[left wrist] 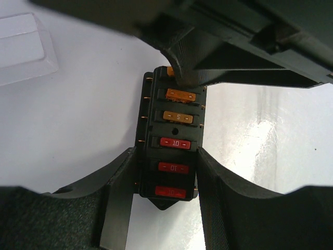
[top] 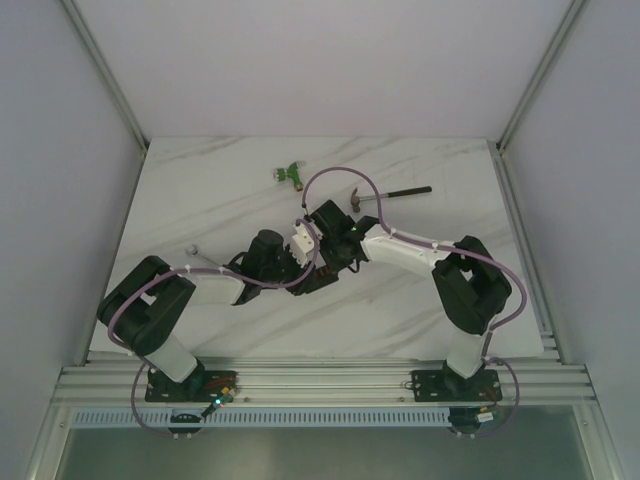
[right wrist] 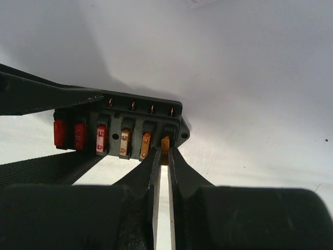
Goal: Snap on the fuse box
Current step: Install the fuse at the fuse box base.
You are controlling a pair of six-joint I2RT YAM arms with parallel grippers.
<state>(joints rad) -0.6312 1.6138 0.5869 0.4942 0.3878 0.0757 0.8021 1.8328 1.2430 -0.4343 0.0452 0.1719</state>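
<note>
Clamps the fuse box (left wrist: 171, 133) by its two long sides with the left pincer (left wrist: 165, 156), half spread, fingers (left wrist: 118, 179) flat against the black casing at its near end. Pinches the end fuse (right wrist: 165, 141), orange and last in the row, with the right pincer (right wrist: 163, 152), drawn narrow.

Both wrists crowded together over the middle of the worktop (top: 210, 200), hiding the box from above. Impossible to tell whether resting on the surface or raised off it.

Just beside the box in the left wrist view, a clear lid (left wrist: 23, 47) lying flat. Behind the right arm and close to it, a hammer (top: 392, 193); further back, a small green part (top: 290, 176).

Wide bare marble at rear left and front right. White marbled surface, hemmed by pale walls (top: 60, 150) left, right and rear, with a metal rail (top: 320, 380) along the near edge.
</note>
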